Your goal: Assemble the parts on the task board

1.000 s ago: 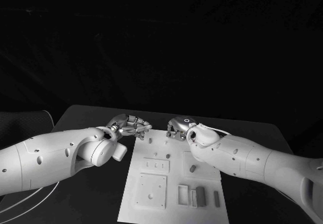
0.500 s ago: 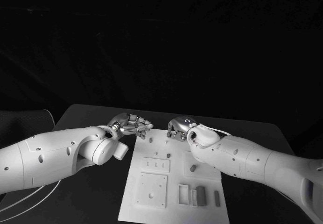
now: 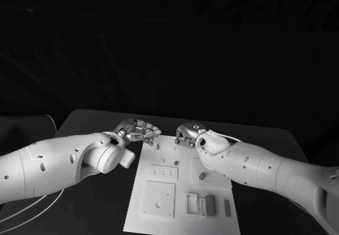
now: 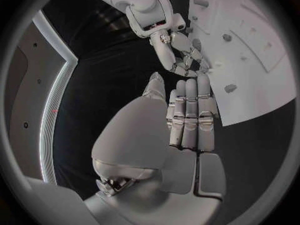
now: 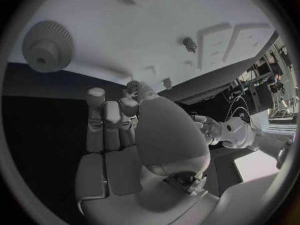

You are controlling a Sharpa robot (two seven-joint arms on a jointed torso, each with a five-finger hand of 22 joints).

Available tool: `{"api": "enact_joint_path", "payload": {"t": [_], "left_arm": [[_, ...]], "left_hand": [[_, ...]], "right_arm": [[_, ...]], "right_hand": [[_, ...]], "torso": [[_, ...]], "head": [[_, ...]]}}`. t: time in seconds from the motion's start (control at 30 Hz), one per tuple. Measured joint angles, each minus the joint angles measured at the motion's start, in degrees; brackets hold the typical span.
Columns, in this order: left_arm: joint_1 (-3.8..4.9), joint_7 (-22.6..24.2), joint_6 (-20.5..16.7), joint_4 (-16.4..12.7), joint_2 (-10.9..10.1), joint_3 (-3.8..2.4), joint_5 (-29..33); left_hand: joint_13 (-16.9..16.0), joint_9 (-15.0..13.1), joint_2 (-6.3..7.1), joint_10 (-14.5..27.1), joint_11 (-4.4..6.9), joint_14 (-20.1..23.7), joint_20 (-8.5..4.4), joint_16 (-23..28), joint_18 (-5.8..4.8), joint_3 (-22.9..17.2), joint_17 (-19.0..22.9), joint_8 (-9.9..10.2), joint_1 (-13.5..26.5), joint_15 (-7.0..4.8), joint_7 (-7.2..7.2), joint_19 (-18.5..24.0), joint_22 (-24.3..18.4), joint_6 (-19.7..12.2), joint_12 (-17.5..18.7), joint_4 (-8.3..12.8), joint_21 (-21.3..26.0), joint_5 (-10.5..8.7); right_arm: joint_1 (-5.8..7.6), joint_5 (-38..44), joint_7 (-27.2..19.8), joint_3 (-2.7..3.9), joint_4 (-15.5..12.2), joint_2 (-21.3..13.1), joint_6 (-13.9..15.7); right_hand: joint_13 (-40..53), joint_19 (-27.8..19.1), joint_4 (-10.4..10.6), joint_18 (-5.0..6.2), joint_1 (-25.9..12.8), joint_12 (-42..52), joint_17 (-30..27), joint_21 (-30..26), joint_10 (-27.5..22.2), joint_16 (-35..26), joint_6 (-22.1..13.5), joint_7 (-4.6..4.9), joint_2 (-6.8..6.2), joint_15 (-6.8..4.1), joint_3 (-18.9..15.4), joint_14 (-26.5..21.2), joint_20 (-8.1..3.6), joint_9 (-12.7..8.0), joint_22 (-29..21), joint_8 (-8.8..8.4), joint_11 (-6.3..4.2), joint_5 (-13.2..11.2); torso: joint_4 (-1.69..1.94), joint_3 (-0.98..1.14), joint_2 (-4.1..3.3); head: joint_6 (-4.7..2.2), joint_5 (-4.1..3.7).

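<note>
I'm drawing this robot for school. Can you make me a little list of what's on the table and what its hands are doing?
Table: black, with the white task board in the middle.
Left hand: at the board's far end, fingers half curled, holding nothing.
Right hand: beside it at the far end, seems to pinch a small gear.
Large gear: lying flat on the board near the right hand.
Grey block: at the board's near end.

No words, labels, brand names or numbers can be read anywhere, neither on the task board (image 3: 185, 191) nor on the white arms.
</note>
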State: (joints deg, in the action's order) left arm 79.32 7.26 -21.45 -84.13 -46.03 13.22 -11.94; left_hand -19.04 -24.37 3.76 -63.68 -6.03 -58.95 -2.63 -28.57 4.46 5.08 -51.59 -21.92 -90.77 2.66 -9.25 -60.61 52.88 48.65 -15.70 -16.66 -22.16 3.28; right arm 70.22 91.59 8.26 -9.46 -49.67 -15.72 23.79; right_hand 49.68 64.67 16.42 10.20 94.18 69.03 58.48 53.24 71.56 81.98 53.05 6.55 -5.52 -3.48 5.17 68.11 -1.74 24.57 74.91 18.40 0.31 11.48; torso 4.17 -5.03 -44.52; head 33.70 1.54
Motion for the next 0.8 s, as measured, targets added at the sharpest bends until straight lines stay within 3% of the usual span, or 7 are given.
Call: {"api": "enact_joint_path", "payload": {"t": [0.57, 0.8], "left_arm": [[0.05, 0.12, -0.05, 0.00, -0.04, -0.06, 0.00], [0.08, 0.12, -0.06, 0.03, -0.04, -0.08, 0.00]], "left_hand": [[-0.04, 0.01, 0.00, 0.16, 0.16, 0.00, -0.12, 0.00, -0.01, 0.00, 0.03, 0.00, 0.00, 0.00, -0.16, -0.13, 0.05, 0.17, 0.00, 0.00, 0.00, 0.00], [-0.10, 0.02, 0.00, 0.16, 0.16, 0.00, -0.12, 0.00, -0.01, 0.00, -0.02, 0.00, 0.00, 0.00, -0.16, -0.13, 0.05, 0.16, 0.00, 0.00, 0.00, 0.00]], "right_arm": [[-0.02, -0.44, -0.05, -0.01, 0.00, 0.14, -0.02], [-0.02, -0.89, -0.09, -0.03, 0.10, 0.12, -0.02]], "right_hand": [[-0.01, -0.21, -0.08, 0.00, -0.16, 0.00, -1.42, 0.00, 0.00, -0.23, -0.20, 0.19, -0.15, -0.44, 0.40, -0.43, 0.00, -0.02, 0.00, -0.17, 0.00, 0.00], [-0.01, -0.23, -0.16, 0.00, -0.39, 0.03, -1.76, 0.00, -0.08, -0.60, -2.53, 1.08, -0.37, -0.65, 0.64, -0.65, 0.02, -0.46, 0.00, -1.86, 0.53, 0.01]], "torso": [[-0.01, -0.02, -0.03], [-0.02, -0.02, 0.00]], "head": [[-0.03, 0.11], [0.03, 0.12]]}}
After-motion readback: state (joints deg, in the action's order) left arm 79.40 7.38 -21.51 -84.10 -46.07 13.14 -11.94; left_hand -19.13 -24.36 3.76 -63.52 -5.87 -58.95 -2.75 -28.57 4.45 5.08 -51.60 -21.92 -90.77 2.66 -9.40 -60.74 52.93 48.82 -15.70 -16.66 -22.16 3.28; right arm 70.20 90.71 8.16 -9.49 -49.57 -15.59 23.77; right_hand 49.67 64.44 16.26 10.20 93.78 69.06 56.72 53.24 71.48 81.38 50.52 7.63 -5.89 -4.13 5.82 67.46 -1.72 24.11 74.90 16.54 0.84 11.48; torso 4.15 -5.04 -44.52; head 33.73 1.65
